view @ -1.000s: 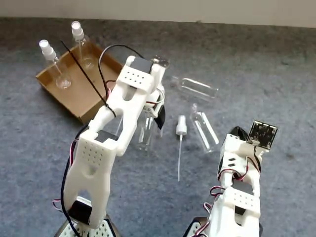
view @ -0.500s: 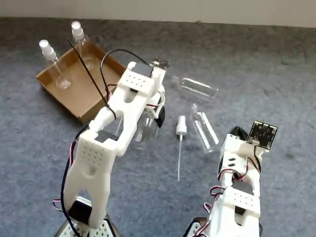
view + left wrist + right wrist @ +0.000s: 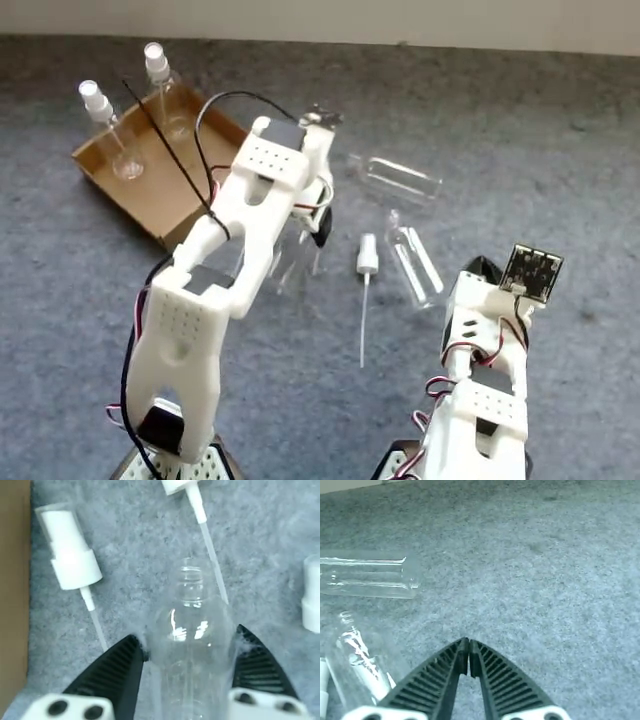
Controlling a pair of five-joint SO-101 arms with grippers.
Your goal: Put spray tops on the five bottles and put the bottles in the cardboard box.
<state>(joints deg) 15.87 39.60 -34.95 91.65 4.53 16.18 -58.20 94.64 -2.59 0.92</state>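
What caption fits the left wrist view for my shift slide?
Left claw grips an uncapped clear bottle, a loose spray top lying on the carpet beside it.

Two robot arms (image 3: pixel 240 230), one cardboard box (image 3: pixel 140 195) and five clear bottles (image 3: pixel 398 178) are counted on the carpet (image 3: pixel 560 130). Two spray tops (image 3: pixel 97 97) sit fitted; three more appear to lie loose, though the third, at a frame's edge, is only partly seen.
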